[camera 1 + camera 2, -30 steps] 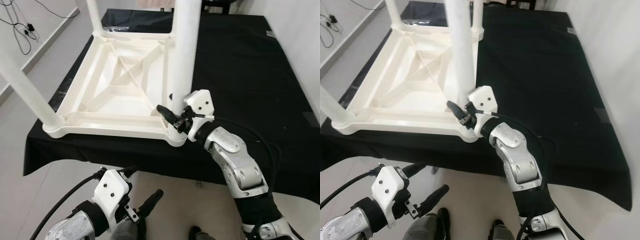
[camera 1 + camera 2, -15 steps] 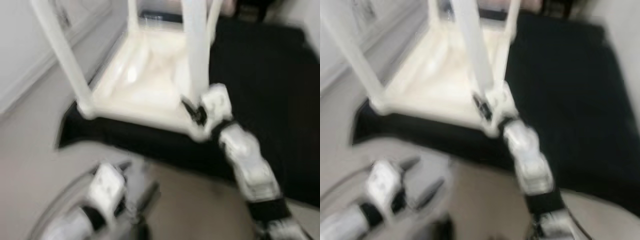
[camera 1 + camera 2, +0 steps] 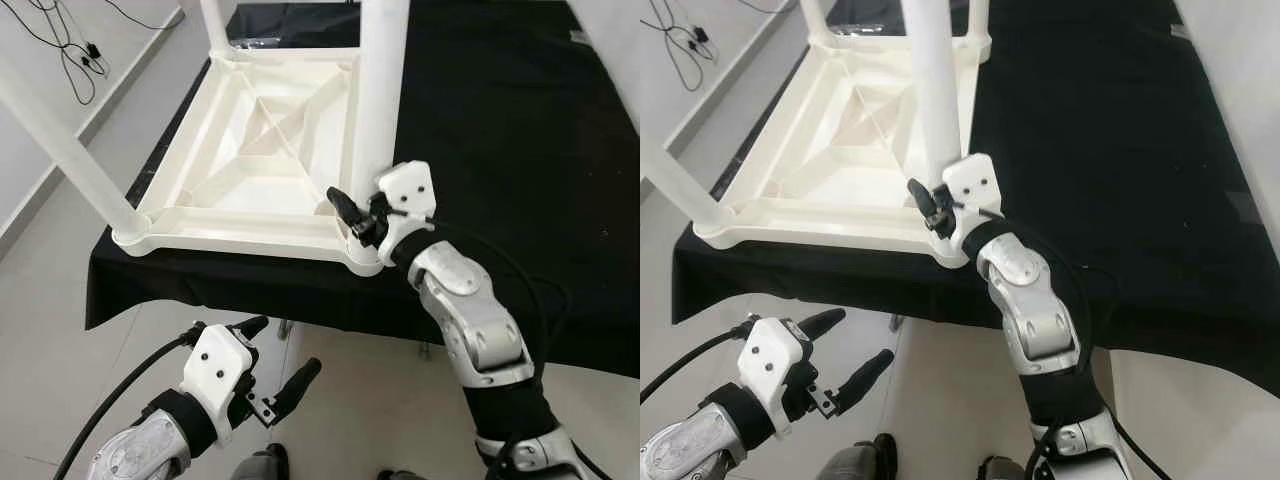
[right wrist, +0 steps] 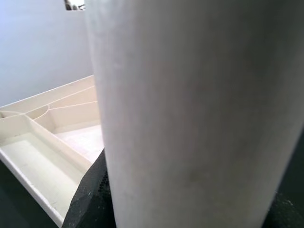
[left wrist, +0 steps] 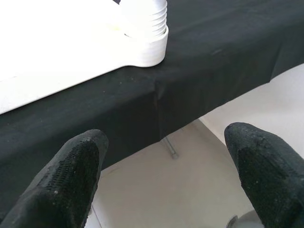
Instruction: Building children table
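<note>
The right gripper (image 3: 352,215) clamps the white table leg (image 3: 378,100) just above its corner socket on the upturned children's table top (image 3: 255,160), beside it on the black cloth (image 3: 500,130). The left gripper (image 3: 275,365) hangs below, fingers spread, empty.

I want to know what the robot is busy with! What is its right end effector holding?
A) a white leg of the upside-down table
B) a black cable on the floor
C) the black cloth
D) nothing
A: the right end effector is closed around the bottom of the white table leg, where it meets the upside-down table top.
</note>
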`<state>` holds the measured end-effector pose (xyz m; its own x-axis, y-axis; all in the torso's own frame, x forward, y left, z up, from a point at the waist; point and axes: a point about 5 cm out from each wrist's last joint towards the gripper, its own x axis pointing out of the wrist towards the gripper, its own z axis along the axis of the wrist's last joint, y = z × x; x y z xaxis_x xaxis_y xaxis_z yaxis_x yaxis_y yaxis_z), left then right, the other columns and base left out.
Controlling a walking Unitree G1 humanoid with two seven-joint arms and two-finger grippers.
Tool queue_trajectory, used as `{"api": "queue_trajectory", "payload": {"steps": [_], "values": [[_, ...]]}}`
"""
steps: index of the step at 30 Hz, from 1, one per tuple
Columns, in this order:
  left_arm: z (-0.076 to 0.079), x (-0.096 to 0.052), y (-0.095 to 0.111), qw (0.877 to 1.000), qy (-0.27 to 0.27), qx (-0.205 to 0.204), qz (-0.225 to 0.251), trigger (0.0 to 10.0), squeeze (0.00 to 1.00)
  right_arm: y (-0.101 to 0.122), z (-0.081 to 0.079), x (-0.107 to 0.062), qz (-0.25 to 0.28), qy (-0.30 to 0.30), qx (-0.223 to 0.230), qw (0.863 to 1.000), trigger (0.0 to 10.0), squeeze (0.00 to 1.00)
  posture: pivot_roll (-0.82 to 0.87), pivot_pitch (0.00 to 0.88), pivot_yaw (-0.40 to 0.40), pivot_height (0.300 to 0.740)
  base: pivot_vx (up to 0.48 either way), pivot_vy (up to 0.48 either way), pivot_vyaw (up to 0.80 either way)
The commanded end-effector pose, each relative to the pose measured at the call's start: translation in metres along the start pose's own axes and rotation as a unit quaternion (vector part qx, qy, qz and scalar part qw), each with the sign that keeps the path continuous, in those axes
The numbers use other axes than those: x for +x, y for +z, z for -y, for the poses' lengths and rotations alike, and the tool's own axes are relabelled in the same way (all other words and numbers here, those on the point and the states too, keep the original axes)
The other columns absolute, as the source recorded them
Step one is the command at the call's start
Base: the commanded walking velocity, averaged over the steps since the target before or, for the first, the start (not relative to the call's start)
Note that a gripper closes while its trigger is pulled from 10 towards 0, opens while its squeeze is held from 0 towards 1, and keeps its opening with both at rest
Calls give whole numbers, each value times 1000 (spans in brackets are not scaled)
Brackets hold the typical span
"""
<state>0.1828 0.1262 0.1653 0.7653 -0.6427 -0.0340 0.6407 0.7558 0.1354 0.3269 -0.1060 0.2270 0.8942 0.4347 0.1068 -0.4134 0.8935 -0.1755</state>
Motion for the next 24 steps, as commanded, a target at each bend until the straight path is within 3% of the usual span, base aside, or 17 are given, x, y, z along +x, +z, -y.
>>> {"api": "queue_trajectory", "payload": {"steps": [1, 14, 18, 20, 24], "values": [[0, -2, -6, 1000, 5, -11, -15, 10000, 0, -57, 13, -13, -144, -49, 39, 988, 10000, 0, 41, 282, 29, 740, 0, 0, 0], [-11, 1, 1, 1000, 22, 19, -5, 10000, 0, -52, 9, -11, -124, -45, 39, 990, 10000, 0, 42, 273, 33, 740, 0, 0, 0], [-26, 6, 20, 998, 47, 39, 28, 10000, 0, -46, 1, -16, -66, -32, 55, 996, 10000, 0, 41, 268, 38, 740, 0, 0, 0], [-26, 6, 20, 998, 47, 39, 28, 10000, 0, -46, 1, -16, -66, -32, 55, 996, 10000, 0, 41, 268, 38, 740, 0, 0, 0], [-41, 10, 41, 995, 65, 48, 64, 10000, 0, -56, 1, -23, -65, -34, 44, 996, 10000, 0, 42, 263, 47, 740, 0, 0, 0]]}}
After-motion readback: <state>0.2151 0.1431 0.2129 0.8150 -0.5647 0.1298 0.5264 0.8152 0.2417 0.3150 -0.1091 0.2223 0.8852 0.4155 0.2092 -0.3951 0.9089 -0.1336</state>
